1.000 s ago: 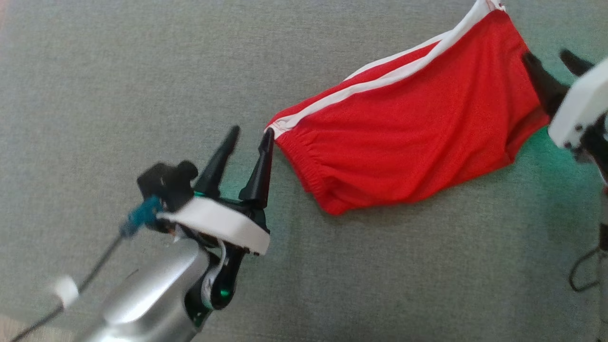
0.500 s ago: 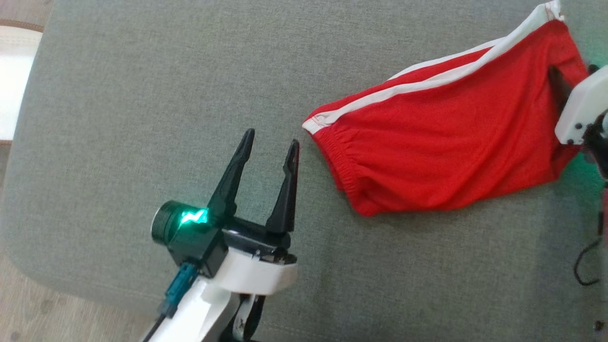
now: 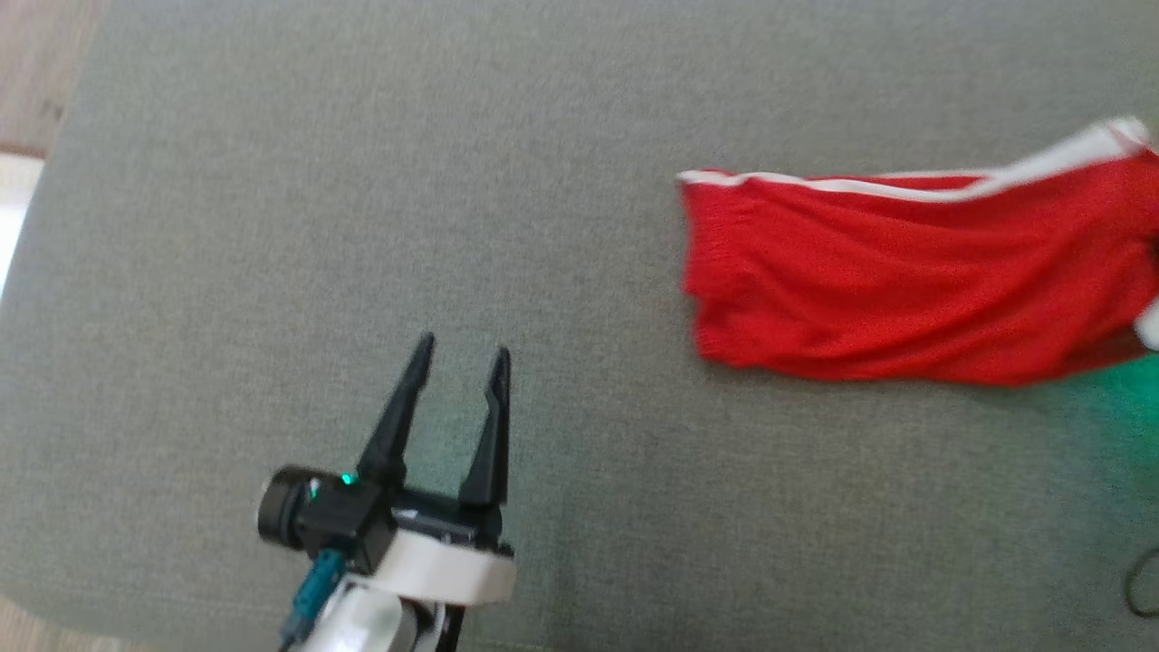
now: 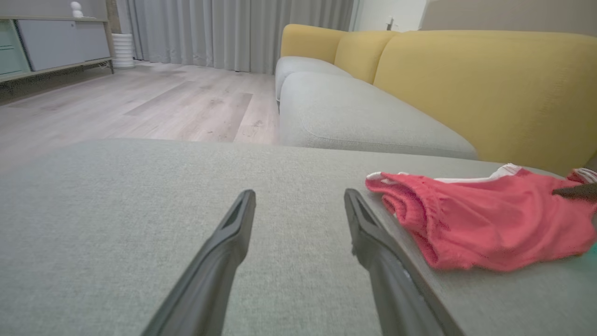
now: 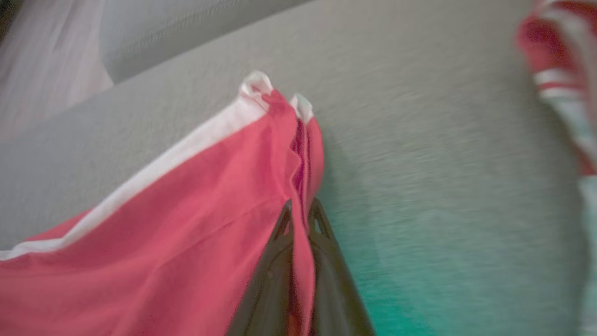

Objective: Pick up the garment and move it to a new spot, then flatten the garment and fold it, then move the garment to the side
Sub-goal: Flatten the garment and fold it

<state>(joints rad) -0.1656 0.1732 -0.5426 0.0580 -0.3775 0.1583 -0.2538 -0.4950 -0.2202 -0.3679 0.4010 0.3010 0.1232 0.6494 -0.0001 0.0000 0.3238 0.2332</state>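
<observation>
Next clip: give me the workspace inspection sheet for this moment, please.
Surface: grey fabric cushion.
Job's things: red shorts with a white stripe, lying rumpled on the cushion.
Clutter: blurred red-and-white thing at the right wrist view's edge; cannot tell what.
Grippers: left gripper, jaws open, over the cushion, apart from the shorts; right gripper, jaws shut on the shorts' edge.
Cables: dark cable looping at the head view's right edge.
Surroundings: yellow sofa, wood floor, curtains.

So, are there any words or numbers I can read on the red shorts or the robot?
No, there are none to read.
The red shorts have only white stripes, no letters or logo.
The left gripper shows a small green light, no label.
The grey cushion is plain.
</observation>
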